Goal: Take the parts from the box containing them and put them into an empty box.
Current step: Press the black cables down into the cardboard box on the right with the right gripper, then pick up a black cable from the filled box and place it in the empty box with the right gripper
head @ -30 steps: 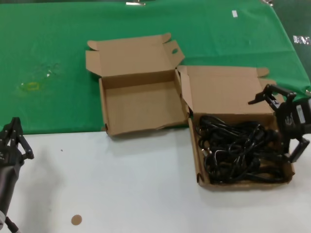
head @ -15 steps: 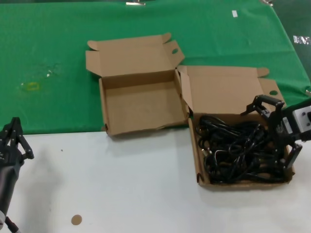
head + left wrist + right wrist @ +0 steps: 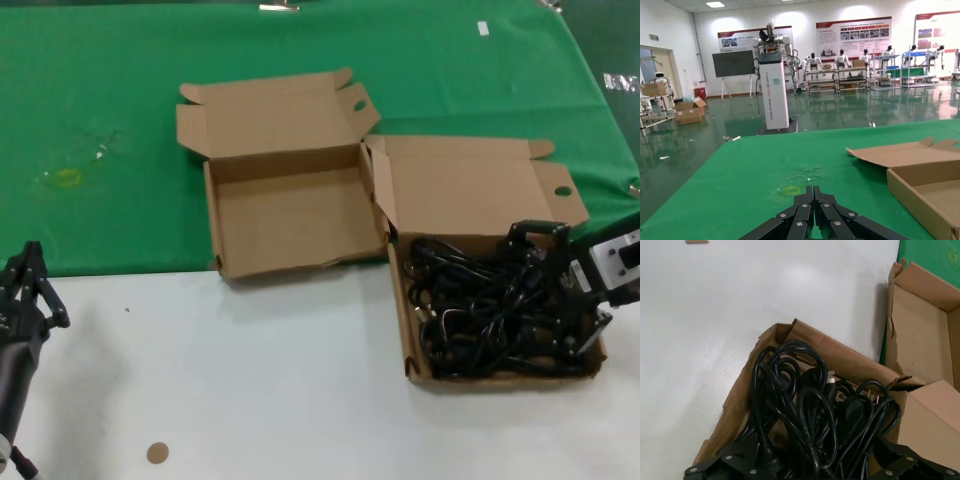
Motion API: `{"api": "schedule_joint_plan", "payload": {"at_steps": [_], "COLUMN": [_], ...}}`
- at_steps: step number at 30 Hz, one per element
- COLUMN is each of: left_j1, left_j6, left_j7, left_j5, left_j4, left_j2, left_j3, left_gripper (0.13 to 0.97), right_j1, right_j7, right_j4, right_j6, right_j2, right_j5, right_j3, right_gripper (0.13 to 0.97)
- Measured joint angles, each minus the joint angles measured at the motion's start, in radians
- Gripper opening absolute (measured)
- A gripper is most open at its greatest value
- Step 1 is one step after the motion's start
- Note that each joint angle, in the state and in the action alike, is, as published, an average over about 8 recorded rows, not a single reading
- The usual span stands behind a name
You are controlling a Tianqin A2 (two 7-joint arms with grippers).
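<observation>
The black power cables (image 3: pixel 470 310) lie tangled in the right cardboard box (image 3: pixel 500 378), whose lid stands open behind. My right gripper (image 3: pixel 556 292) is down in that box at its right end, open, with its fingers spread either side of the cable pile. The right wrist view shows the cables (image 3: pixel 805 410) between the fingers, the box wall (image 3: pixel 840 357), and my right gripper (image 3: pixel 812 465). The empty box (image 3: pixel 290 220) stands open to the left, with a warped front wall; it also shows in the right wrist view (image 3: pixel 920 335). My left gripper (image 3: pixel 30 285) is parked at the lower left, shut (image 3: pixel 814 192).
Both boxes straddle the edge between the green cloth (image 3: pixel 100 100) and the white tabletop (image 3: pixel 250 380). A small brown disc (image 3: pixel 157 453) lies on the white surface near the front left. A yellowish mark (image 3: pixel 65 178) is on the cloth at the left.
My right gripper has come down and slightly left, from above the box's right edge into the cable pile. The left arm has not moved.
</observation>
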Motion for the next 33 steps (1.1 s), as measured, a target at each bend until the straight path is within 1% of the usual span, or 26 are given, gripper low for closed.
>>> {"api": "schedule_joint_plan", "payload": {"at_steps": [2,6,14,15,23,24,32,33], "left_j1": [0.0,0.0,0.0,0.0,0.0,0.0,0.0,0.0], "left_j6": [0.0,0.0,0.0,0.0,0.0,0.0,0.0,0.0], "left_j7": [0.0,0.0,0.0,0.0,-0.001,-0.001,0.0,0.0], "left_j5": [0.0,0.0,0.0,0.0,0.0,0.0,0.0,0.0], "left_j4": [0.0,0.0,0.0,0.0,0.0,0.0,0.0,0.0], "left_j2": [0.0,0.0,0.0,0.0,0.0,0.0,0.0,0.0], "left_j3": [0.0,0.0,0.0,0.0,0.0,0.0,0.0,0.0], "left_gripper": [0.152,0.152,0.152,0.152,0.152,0.152,0.152,0.152], "right_j1": [0.003,0.009,0.018,0.018,0.009,0.008,0.012,0.014], "right_j7": [-0.008,-0.021,-0.038,-0.041,-0.055,-0.054,-0.033,-0.028], "right_j4": [-0.009,-0.027,-0.056,-0.058,-0.069,-0.069,-0.059,-0.056], "right_j6": [0.001,0.003,0.005,0.004,0.001,0.002,0.0,-0.001], "right_j2": [-0.005,-0.016,-0.038,-0.039,-0.042,-0.042,-0.04,-0.04], "right_j5": [-0.004,-0.009,-0.015,-0.015,-0.018,-0.019,-0.027,-0.028], "right_j3": [-0.001,-0.001,-0.004,-0.004,-0.007,-0.007,-0.006,-0.005], "right_gripper": [0.834,0.834,0.661,0.661,0.436,0.436,0.272,0.272]}}
